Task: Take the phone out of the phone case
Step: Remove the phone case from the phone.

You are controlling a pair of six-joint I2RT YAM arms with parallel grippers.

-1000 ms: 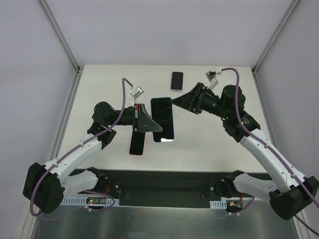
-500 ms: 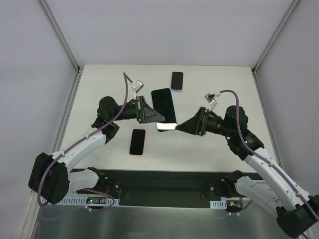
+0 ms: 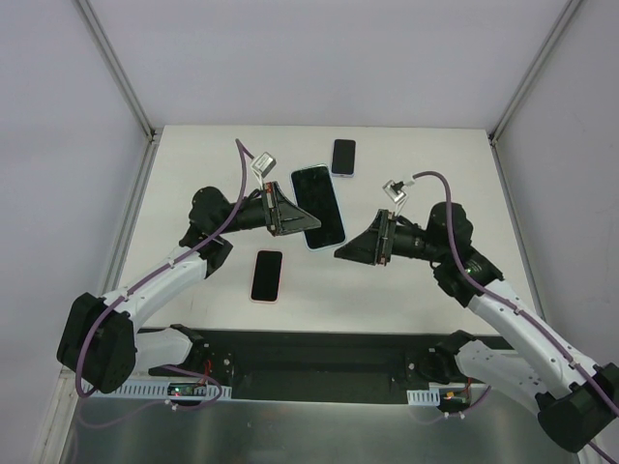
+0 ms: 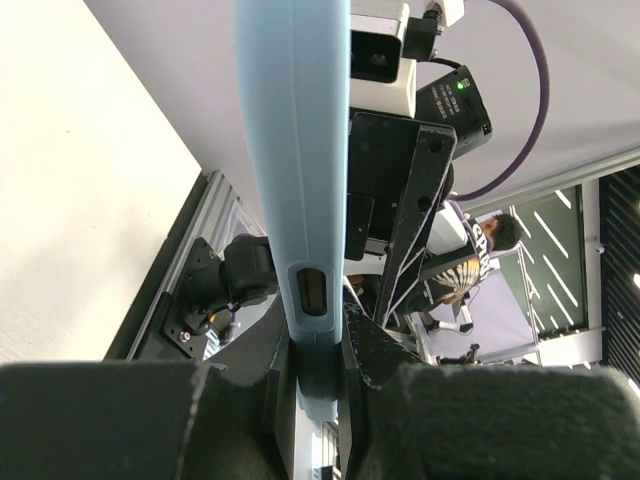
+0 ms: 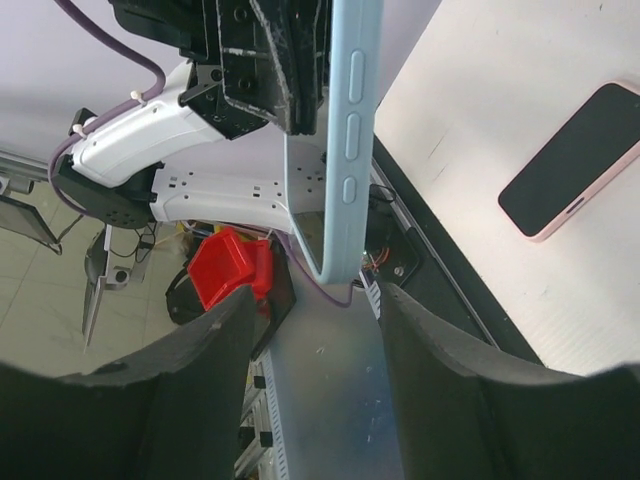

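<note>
Phone case (image 4: 295,150), pale blue, with the phone (image 3: 317,205) inside it, is held up off a cream-white table (image 3: 193,174), over the table's middle. We see the table boxed in by plain pale walls (image 3: 319,58). Metal posts (image 3: 116,68) rise at its far corners. A black strip (image 3: 319,353) runs along the near edge, where both arm bases are bolted.

Two other phones lie flat on the table. One in a pink case (image 3: 267,275) lies near and left of the held phone. A smaller dark one (image 3: 343,156) lies just beyond its far end.

From above, the held phone's dark screen faces up toward the overhead camera. Its long axis runs near to far, with the far end leaning a little left and the near end a little right.

The left gripper (image 4: 320,370) reaches in from the left and is clamped on the case's left long edge, pinching it across its thickness. The right gripper (image 5: 315,300) comes in from the right with its jaws apart. The near right corner of the case sits at the mouth of that gap, and from the wrist view it touches neither finger.
</note>
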